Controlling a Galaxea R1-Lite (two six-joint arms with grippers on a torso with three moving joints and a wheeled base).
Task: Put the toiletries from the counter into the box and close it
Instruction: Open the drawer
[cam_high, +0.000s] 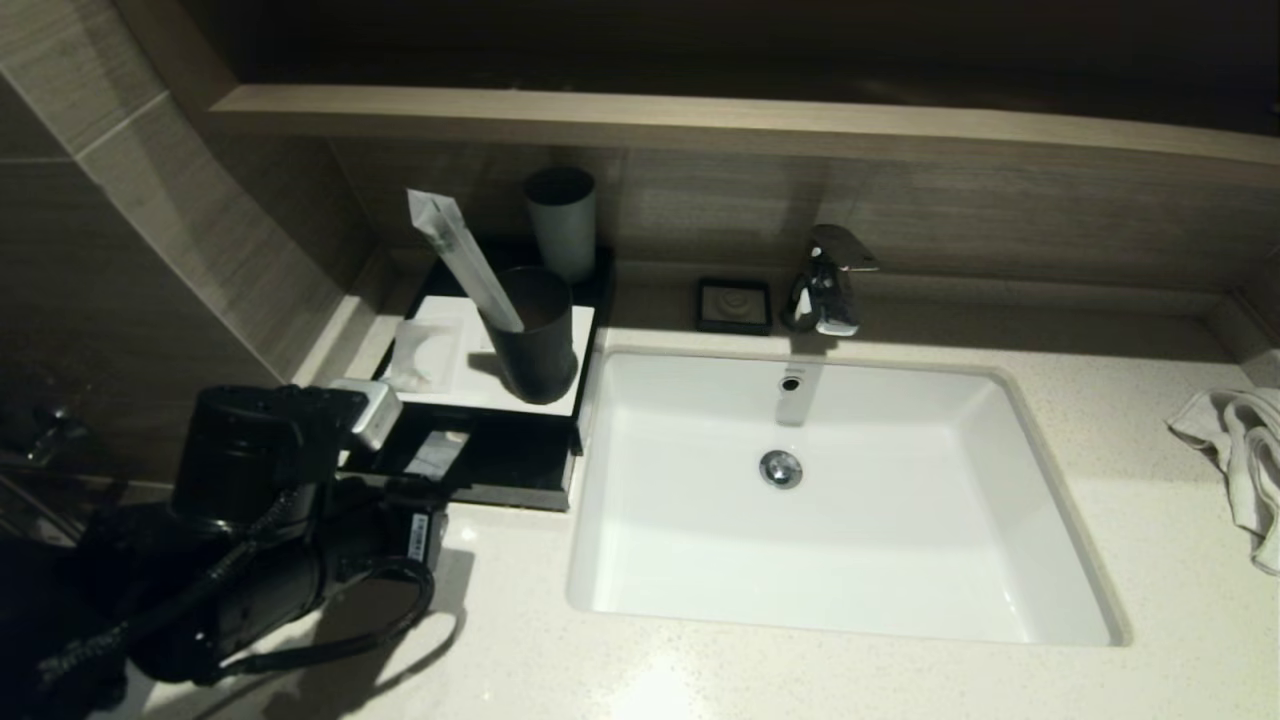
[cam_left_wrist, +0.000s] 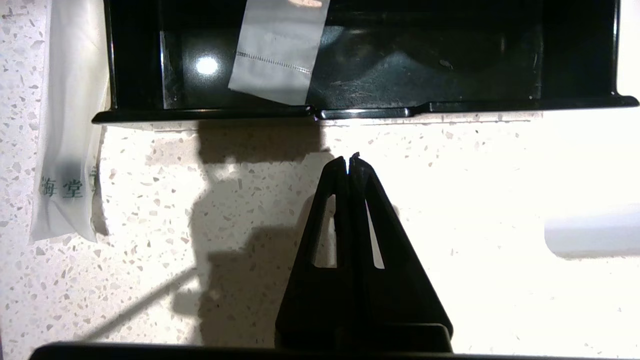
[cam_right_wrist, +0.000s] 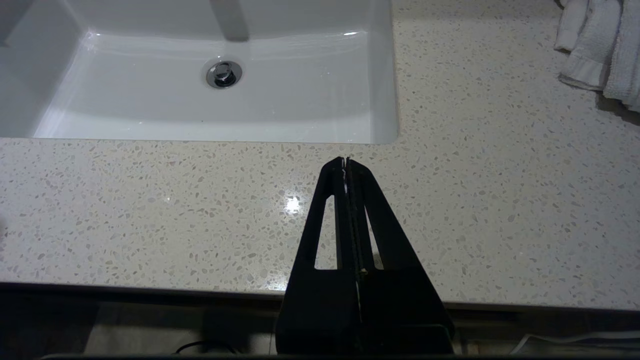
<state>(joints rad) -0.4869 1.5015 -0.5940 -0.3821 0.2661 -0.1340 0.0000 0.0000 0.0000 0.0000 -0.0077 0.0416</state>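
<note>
Toiletries sit scattered: one translucent grey packet (cam_left_wrist: 277, 55) lies inside the low black box's (cam_left_wrist: 450, 102) pulled-out drawer, a long translucent white packet with green lettering (cam_left_wrist: 67, 125) lies on the worktop (cam_left_wrist: 475, 165) just beside the box, and a squarish packet with a round pad (cam_high: 428, 352) rests on its white top. The left gripper (cam_left_wrist: 349, 161), fingers closed and empty, hovers before the drawer's notched front; it should open, then pinch the lettered packet by its free end. The right gripper (cam_right_wrist: 345, 161), closed, hangs parked near the white sink basin (cam_right_wrist: 200, 100). Speckled cream stone, wood-look wall tiles.

Box left of the sink, drawer pulled out.
One packet (cam_left_wrist: 277, 55) lies in the open drawer (cam_left_wrist: 450, 60); another (cam_left_wrist: 67, 125) lies on the counter (cam_left_wrist: 450, 175) beside it.
</note>
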